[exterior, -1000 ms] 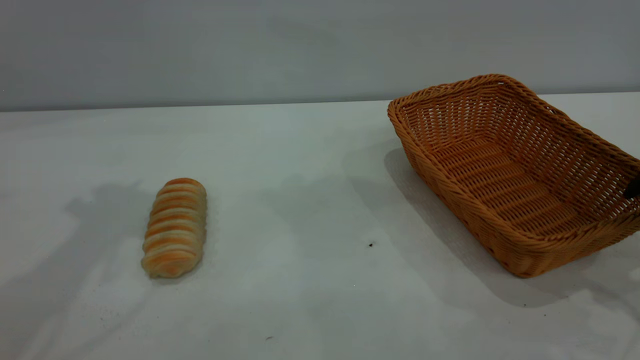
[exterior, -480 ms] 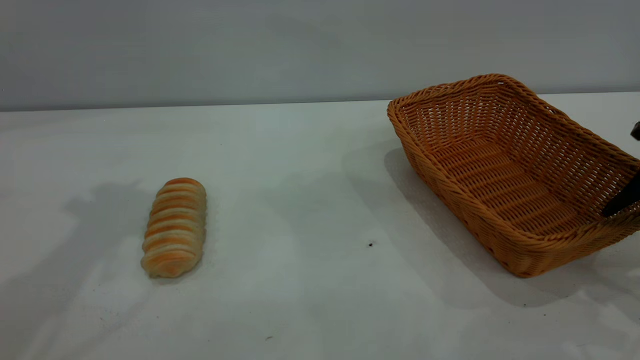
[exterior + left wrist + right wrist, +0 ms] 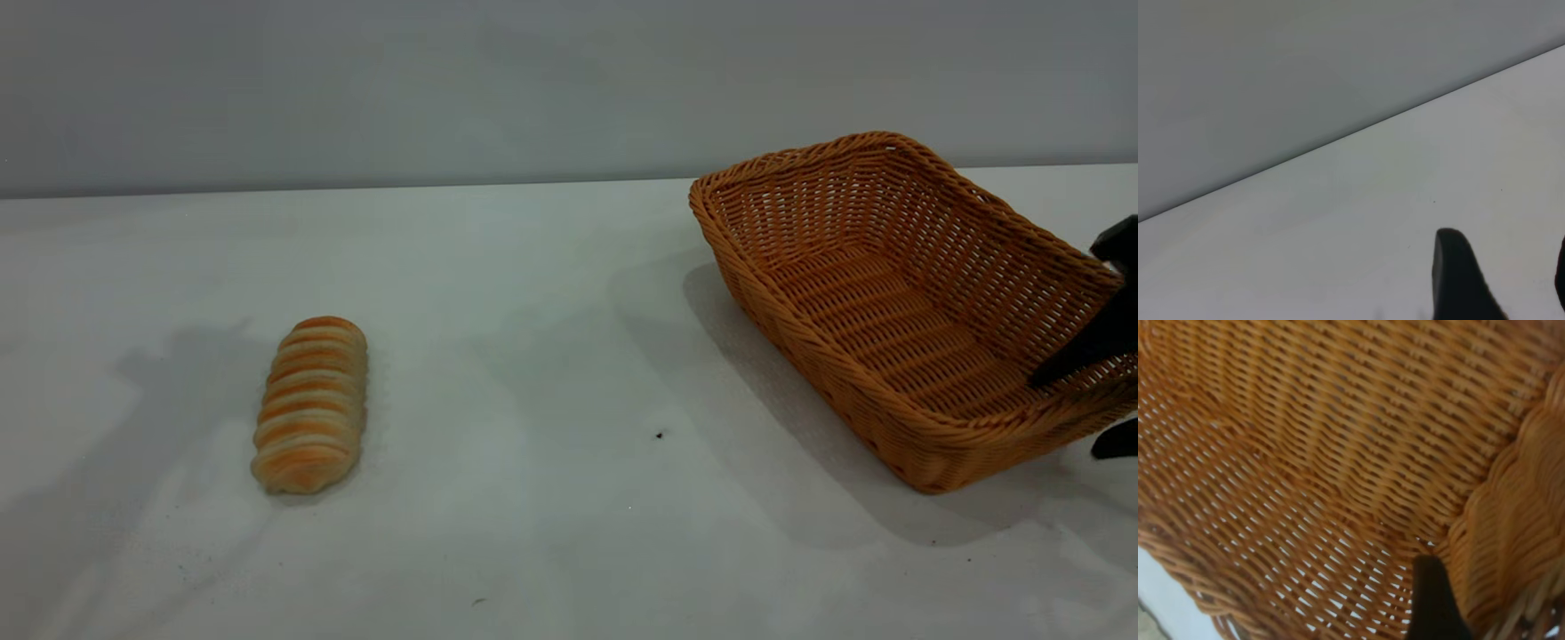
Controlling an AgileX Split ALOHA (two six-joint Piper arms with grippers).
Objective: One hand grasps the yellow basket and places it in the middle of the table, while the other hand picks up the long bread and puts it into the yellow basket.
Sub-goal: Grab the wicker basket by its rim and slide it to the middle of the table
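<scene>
The yellow basket (image 3: 876,307), a large woven wicker tray, stands at the right of the table (image 3: 533,356). My right gripper (image 3: 1067,418) is open and straddles the basket's right end wall. One finger (image 3: 1080,351) reaches inside the basket and the other (image 3: 1116,440) sits outside, low by the table. In the right wrist view the inner finger (image 3: 1431,603) lies close beside the braided rim (image 3: 1525,520); the outer finger is hidden. The long bread (image 3: 311,402) lies alone at the left of the table. My left gripper (image 3: 1506,257) hangs open over bare tabletop, away from the bread.
A grey wall (image 3: 444,89) runs along the table's far edge. A few dark specks (image 3: 660,435) dot the white surface between bread and basket. The stretch of table between the two objects holds nothing else.
My right gripper has come in from the right edge and lowered over the basket's end wall, one finger going inside. Basket and bread have not moved.
</scene>
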